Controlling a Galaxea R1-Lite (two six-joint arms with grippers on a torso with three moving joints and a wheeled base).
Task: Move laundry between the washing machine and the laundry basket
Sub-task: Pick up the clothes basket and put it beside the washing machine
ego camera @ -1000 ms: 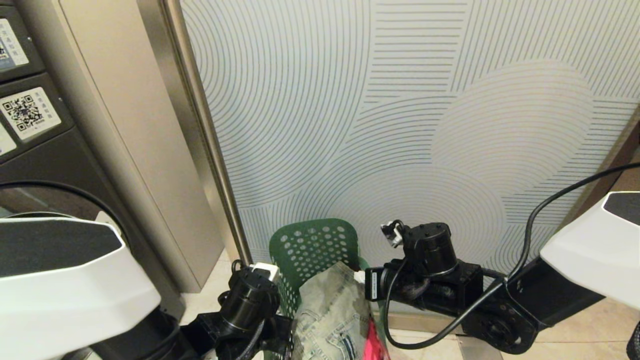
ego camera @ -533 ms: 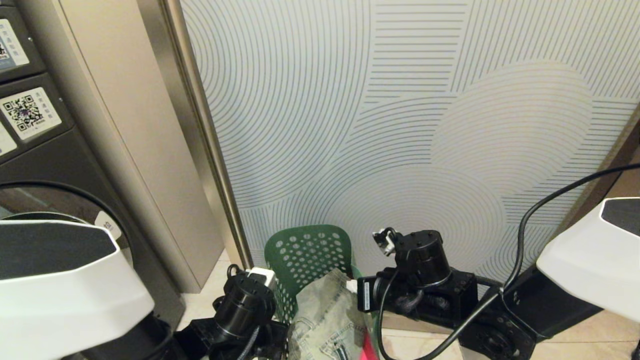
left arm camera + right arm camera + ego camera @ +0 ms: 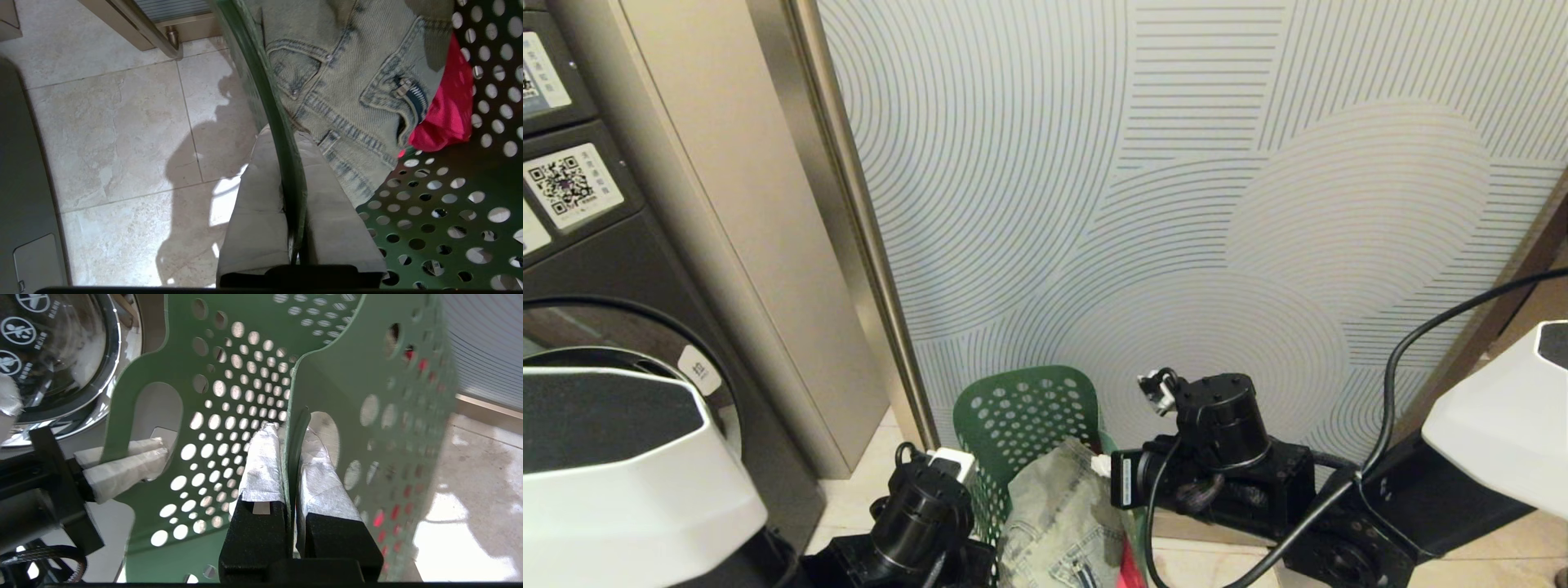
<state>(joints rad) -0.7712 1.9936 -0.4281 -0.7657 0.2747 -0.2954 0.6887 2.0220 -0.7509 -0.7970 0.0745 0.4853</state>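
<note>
The laundry basket [image 3: 1025, 425] is gripped at its rim on both sides: the left gripper [image 3: 295, 212] is pinched narrow on the near wall, the right gripper [image 3: 292, 457] is clamped narrow on the rim by a slot handle. The basket is seen low in the head view, in front of the patterned wall panel [image 3: 1217, 204], with the washing machine [image 3: 613, 269] off to the left. Jeans [image 3: 1066, 514] and a red garment [image 3: 443, 110] are piled inside.

Risks, as judged: the thin flexible rim could slip or twist out of the narrow pinches if the arms are not moved together; the basket could be tilted and the jeans spilled onto the tile floor [image 3: 122, 134]; the door frame [image 3: 849, 212] could be clipped.

Compared with a second ago, the basket and jeans are seen slightly lower and further left, and the right arm's white cover has shifted toward the right edge.
</note>
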